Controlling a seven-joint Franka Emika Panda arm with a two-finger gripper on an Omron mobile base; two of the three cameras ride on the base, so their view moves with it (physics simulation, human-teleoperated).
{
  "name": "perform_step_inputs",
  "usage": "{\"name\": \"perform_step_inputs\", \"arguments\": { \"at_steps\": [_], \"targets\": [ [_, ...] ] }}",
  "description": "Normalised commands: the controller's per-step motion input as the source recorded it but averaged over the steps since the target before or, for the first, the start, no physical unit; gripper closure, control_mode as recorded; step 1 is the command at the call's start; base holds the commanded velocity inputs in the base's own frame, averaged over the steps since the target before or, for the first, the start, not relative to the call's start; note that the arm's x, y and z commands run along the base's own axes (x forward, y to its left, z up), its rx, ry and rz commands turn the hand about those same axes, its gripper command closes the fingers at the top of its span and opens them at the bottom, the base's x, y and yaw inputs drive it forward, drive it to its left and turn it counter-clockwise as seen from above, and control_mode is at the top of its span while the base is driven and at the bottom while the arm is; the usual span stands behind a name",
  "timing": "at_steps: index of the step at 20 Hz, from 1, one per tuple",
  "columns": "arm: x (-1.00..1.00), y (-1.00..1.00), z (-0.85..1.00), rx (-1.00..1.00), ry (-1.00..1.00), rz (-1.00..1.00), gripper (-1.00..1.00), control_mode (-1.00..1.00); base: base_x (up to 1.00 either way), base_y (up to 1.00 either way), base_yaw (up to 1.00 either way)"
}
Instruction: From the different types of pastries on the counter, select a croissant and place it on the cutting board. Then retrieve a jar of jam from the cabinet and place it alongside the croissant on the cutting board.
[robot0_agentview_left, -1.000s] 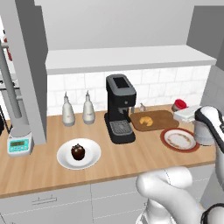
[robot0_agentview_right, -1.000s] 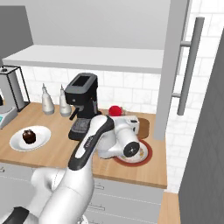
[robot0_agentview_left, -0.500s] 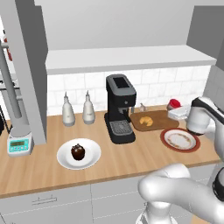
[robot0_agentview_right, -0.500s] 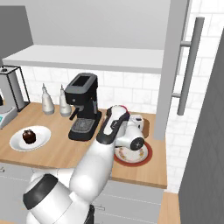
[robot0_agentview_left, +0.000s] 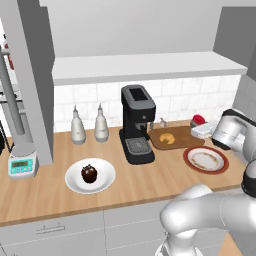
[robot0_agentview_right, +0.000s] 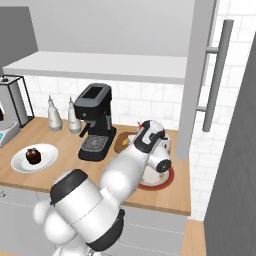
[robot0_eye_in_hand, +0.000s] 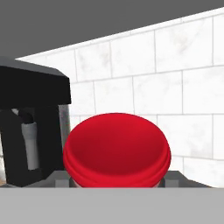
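Clamping the squat red jar of jam (robot0_eye_in_hand: 116, 151), the pincer (robot0_eye_in_hand: 116, 181) holds it below its ridged lid.

Red jar of jam (robot0_eye_in_hand: 116, 151), white-tiled wall (robot0_eye_in_hand: 175, 78)

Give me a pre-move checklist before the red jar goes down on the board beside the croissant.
1. Small squat red jar of jam in the gripper: ok, jaws closed on it.
2. Golden crescent croissant on the flat brown wooden cutting board: ok.
3. Bare board beside the croissant: ok.
4. Jar over the board: not ok, at its right end.
5. Black coffee machine clear of the arm: ok.
6. Jar's height above the board: cannot tell.
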Motion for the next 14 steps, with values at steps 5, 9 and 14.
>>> {"name": "perform_step_inputs", "arguments": {
  "at_steps": [5, 9, 14],
  "targets": [
    [0.23, -0.09, -0.39, -0.05, -0.02, 0.00, 1.00, -1.00, 0.00, 0.00, 0.00],
    [0.38, -0.03, -0.21, -0.05, -0.01, 0.01, 1.00, -1.00, 0.00, 0.00, 0.00],
    [0.46, -0.02, -0.10, -0.02, 0.00, 0.00, 1.00, -1.00, 0.00, 0.00, 0.00]
  ]
}}
